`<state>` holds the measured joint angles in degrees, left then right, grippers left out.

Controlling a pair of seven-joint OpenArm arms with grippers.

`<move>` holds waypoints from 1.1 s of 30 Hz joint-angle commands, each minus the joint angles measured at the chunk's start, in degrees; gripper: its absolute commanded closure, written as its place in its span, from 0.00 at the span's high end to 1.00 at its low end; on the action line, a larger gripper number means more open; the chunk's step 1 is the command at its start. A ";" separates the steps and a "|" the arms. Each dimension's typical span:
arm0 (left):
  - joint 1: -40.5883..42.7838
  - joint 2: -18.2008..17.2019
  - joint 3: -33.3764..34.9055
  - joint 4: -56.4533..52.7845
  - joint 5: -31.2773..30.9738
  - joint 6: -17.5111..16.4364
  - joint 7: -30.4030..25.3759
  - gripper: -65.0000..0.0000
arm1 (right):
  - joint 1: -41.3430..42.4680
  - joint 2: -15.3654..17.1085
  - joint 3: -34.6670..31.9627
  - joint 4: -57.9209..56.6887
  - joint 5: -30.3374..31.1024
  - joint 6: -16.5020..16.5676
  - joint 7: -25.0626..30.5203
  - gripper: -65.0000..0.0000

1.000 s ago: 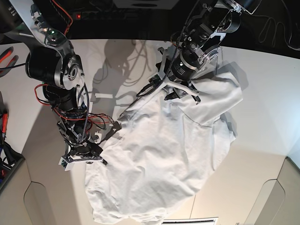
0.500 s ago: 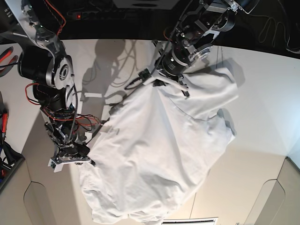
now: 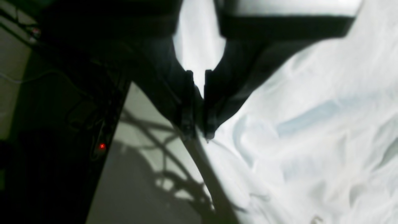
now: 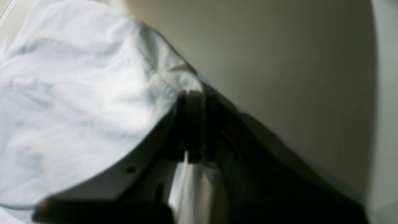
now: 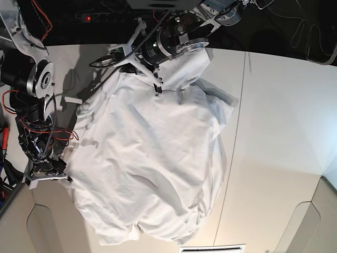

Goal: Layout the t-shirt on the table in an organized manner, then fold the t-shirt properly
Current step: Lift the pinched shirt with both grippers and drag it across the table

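Right of the t-shirt, bare table to its edge.

A black power strip lies along the dark back edge of the scene, its small red light lit. That light also shows in the left wrist view. To the right of the strip, thin pale cables loop over the dark background. Well below it, at the frame's left edge, sits a red-handled tool, largely cut off.
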<state>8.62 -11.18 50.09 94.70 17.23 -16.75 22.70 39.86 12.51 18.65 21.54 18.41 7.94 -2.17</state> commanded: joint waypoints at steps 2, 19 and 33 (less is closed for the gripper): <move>-1.16 1.42 0.09 0.81 -0.33 -0.39 -1.14 0.00 | 2.49 1.42 0.09 1.51 0.48 0.24 2.82 0.00; -1.95 5.60 0.13 0.81 1.88 8.24 0.00 0.47 | 2.47 2.08 0.09 10.08 0.50 1.92 0.98 0.46; -6.69 5.42 -7.85 0.81 7.87 13.73 9.92 0.47 | -3.85 1.60 -0.33 34.38 24.48 21.03 -42.88 0.00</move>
<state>2.50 -6.28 42.04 94.54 24.95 -3.42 33.08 34.44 13.52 18.35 54.85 41.82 28.51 -45.78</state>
